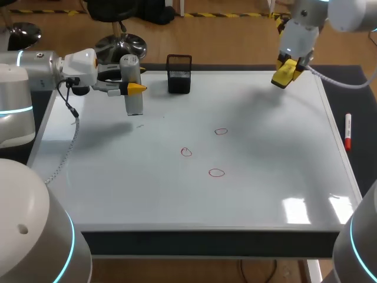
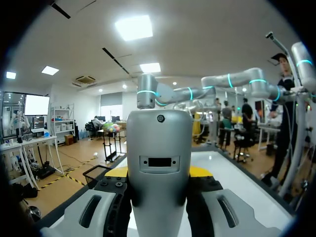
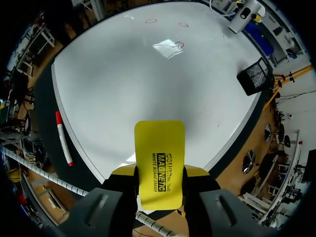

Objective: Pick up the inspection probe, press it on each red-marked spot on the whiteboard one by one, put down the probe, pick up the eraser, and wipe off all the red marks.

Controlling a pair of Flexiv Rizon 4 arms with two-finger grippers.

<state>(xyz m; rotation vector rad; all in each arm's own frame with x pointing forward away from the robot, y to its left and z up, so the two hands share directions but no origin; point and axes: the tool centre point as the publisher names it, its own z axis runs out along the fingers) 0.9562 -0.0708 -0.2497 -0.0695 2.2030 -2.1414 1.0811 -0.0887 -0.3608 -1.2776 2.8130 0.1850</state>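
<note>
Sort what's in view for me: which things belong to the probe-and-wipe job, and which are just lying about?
Belong to the job:
probe, held in the left gripper
eraser, held in the right gripper
three red marks
whiteboard

Lying about:
black mesh holder at the board's far edge
red marker, off the board's right edge

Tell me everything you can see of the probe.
The probe is a smooth light-grey stick with a rounded top, plastic by its look. One face bears a small round dot and, below it, a dark rectangular slot. It stands upright, gripped from both sides by the yellow tips of the left claw, over the far left part of the whiteboard. Its lower end does not touch the board.
</note>
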